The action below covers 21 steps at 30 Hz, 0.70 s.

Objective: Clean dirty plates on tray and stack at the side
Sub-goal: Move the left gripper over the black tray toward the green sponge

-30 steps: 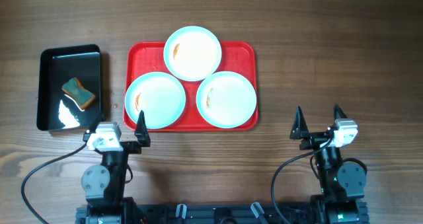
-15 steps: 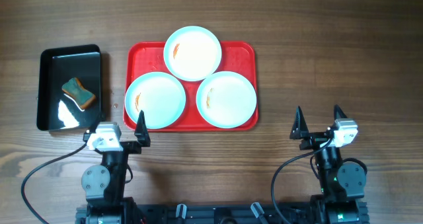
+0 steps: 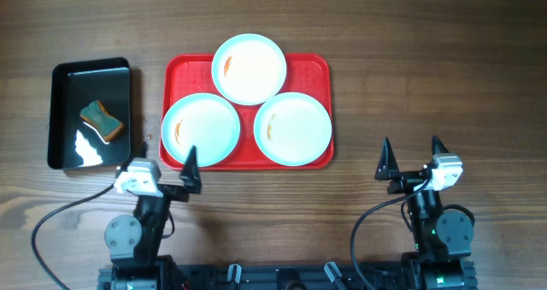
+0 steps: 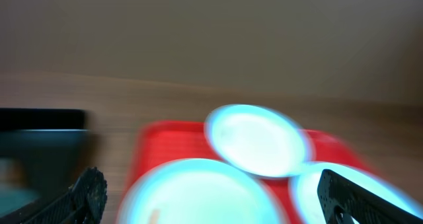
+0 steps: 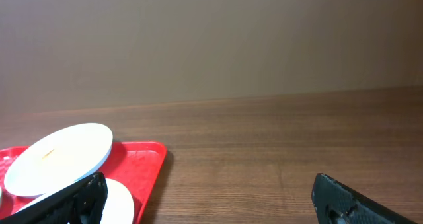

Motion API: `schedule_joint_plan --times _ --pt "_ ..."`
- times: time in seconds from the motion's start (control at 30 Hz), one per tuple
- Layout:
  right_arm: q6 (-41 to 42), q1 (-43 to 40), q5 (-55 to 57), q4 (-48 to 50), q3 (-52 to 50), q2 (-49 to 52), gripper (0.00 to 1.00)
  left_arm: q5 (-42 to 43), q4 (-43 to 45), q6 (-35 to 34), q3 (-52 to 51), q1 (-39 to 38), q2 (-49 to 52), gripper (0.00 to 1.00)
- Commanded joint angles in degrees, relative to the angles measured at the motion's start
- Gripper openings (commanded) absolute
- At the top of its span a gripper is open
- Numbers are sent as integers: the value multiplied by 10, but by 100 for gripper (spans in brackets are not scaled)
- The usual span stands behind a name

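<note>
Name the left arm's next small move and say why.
Probably swing the left gripper, open and empty, right toward the near side of the left plate. All three plates on the red tray show orange smears.

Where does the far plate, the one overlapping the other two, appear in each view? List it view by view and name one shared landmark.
Overhead: the far plate sits at top centre.
Left wrist: the far plate is blurred, just right of centre.
Right wrist: the far plate is at lower left, seen edge-on with an orange smear.
Shared landmark: the red tray beneath it, also visible in the left wrist view and the right wrist view.
</note>
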Motion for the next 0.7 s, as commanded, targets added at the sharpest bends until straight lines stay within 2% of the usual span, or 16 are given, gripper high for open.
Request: schedule_joint_plan --times 0.0,0.1,0.23,0.47,0.6,0.67 --pt "4 -2 -5 1 -1 -3 100 216 6 -129 -6 2 -5 100" --pt "4 -2 -5 1 -1 -3 100 222 32 -133 -6 2 -5 100" --pt "4 -2 -5 1 -1 -3 100 241 104 -187 -6 2 -5 100" --pt "4 -2 -5 1 -1 -3 100 240 224 -189 -5 2 -5 100" --pt "4 -2 -5 1 -1 -3 100 232 213 -173 21 2 3 100" --pt "4 -2 -5 1 -1 -3 100 219 175 -146 52 3 20 100"
